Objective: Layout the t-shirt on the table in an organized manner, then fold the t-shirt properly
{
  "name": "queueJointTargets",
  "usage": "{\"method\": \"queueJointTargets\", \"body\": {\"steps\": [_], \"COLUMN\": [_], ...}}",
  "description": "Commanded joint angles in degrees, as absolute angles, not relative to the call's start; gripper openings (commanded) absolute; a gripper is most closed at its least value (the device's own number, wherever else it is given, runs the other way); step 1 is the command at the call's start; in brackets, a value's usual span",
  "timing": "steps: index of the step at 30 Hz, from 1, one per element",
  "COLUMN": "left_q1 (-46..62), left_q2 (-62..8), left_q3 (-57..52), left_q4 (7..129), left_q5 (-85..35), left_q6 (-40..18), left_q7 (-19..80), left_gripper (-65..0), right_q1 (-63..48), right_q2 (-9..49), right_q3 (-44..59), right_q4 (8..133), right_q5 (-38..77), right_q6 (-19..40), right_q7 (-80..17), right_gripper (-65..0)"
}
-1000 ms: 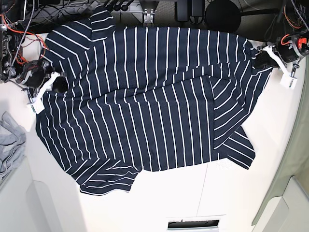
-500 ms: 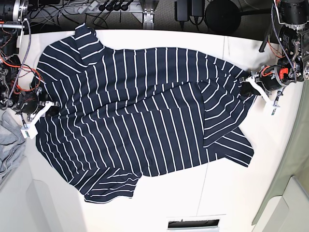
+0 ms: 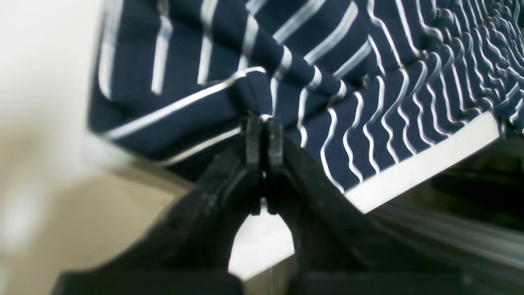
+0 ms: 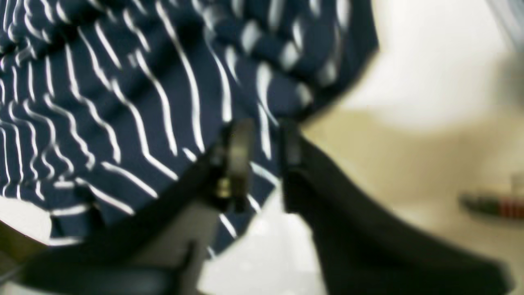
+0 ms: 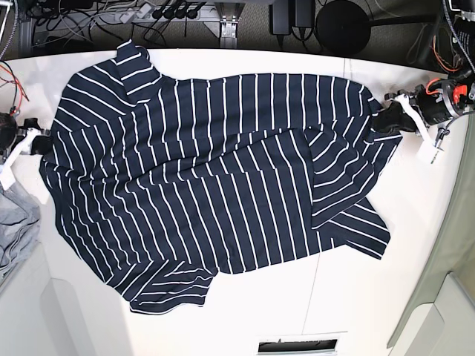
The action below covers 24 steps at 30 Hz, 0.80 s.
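We have the t-shirt (image 5: 215,178) spread across the table (image 5: 356,297), long axis running left to right between our two arms. Our left gripper (image 3: 264,137) is clamped on the right edge, while our right gripper (image 4: 264,141) – jaws parted just off the left hem – looks released. The bunched near-right corner lies closer to the left arm.

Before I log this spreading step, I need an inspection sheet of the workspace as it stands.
Surface: white table, bare along its near edge.
Job's things: striped t-shirt spread wide, creased, right part folded over.
Clutter: grey cloth at the edge.
Grippers: left claw shut on the t-shirt's edge; right claw parted, nothing between its fingers.
Cables: dark leads and a power strip behind the table.
Surroundings: black round object at back.
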<state>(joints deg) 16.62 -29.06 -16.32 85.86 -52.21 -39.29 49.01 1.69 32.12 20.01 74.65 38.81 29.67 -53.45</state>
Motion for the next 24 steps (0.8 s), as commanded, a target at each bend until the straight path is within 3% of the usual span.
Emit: {"method": "queueJointTargets", "body": {"steps": [1,6,11,24], "left_q1": [17.5,21.8,22.26,22.26], "left_q2": [-30.17,-30.15,-30.15,-30.15], "left_q3": [-16.99,-18.46,-20.03,-20.08], "left_q4": [87.5,88.77,88.82,88.82], "left_q5": [-53.82,-54.48,-54.74,-56.16], "left_q6": [-40.0,-40.0,-40.0,-40.0], "left_q7": [48.05,48.03,48.07,48.71], "left_gripper": [-65.0,-65.0,-65.0,-65.0], "right_q1": [0.86,-7.68,-12.36,-13.19], "right_q2": [33.8,33.89,33.56,23.62], "right_q3": [21.43,22.22,22.22,22.11], "right_q4": [75.68,75.64,75.64,75.64], "right_q5": [41.3,42.24,42.28,42.7], "right_q6": [30.04,32.03,31.97,32.84], "right_q7": [-53.1,-52.1,-50.52,-49.28], "right_gripper": [-43.9,-40.7,-29.2,-31.3]}}
